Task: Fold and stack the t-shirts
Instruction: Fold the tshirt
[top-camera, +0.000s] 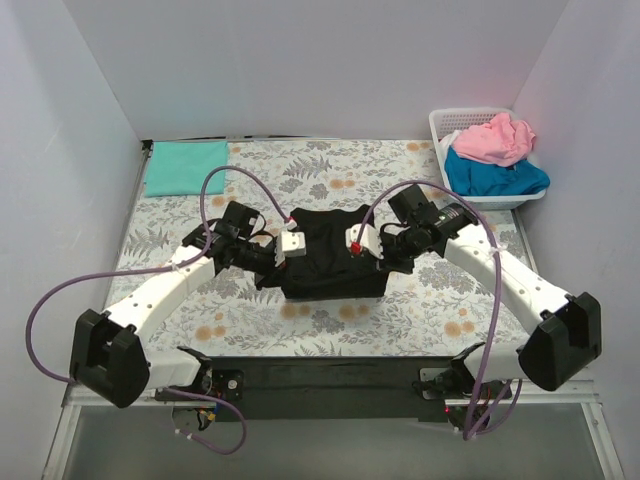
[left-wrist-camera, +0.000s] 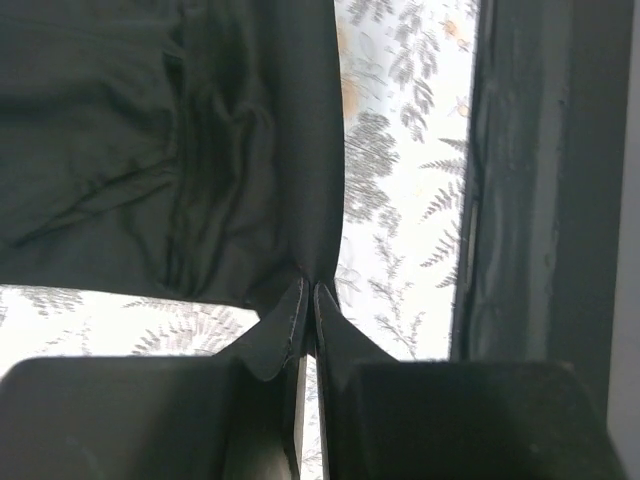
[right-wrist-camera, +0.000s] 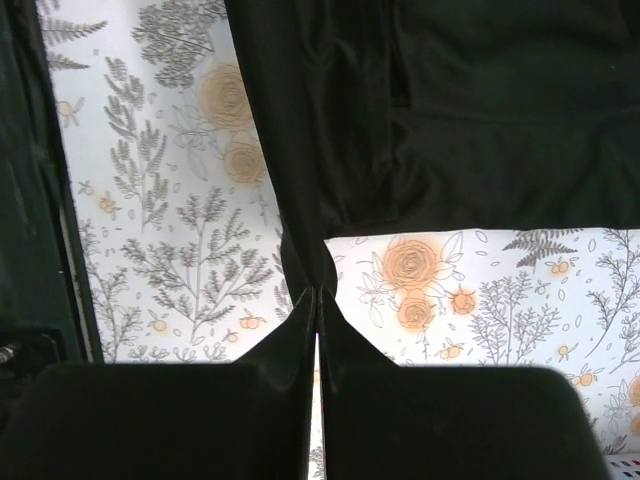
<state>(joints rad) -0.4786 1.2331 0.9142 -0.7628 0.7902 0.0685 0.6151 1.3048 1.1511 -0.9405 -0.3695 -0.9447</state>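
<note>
The black t-shirt (top-camera: 332, 258) lies in the middle of the table, partly folded. My left gripper (top-camera: 284, 248) is shut on its left edge, and my right gripper (top-camera: 366, 246) is shut on its right edge. In the left wrist view the closed gripper (left-wrist-camera: 309, 287) pinches a corner of the black cloth (left-wrist-camera: 150, 140). In the right wrist view the closed gripper (right-wrist-camera: 318, 291) pinches the black cloth (right-wrist-camera: 450, 100) the same way. A folded mint-green t-shirt (top-camera: 186, 166) lies at the far left. The pink t-shirt (top-camera: 493, 138) and bright blue t-shirt (top-camera: 495, 178) lie in the basket.
The white lattice basket (top-camera: 440, 125) stands at the far right corner. The flower-and-fern table cloth (top-camera: 330, 320) covers the table. A black rail (top-camera: 320, 375) runs along the near edge between the arm bases. White walls enclose the left, back and right.
</note>
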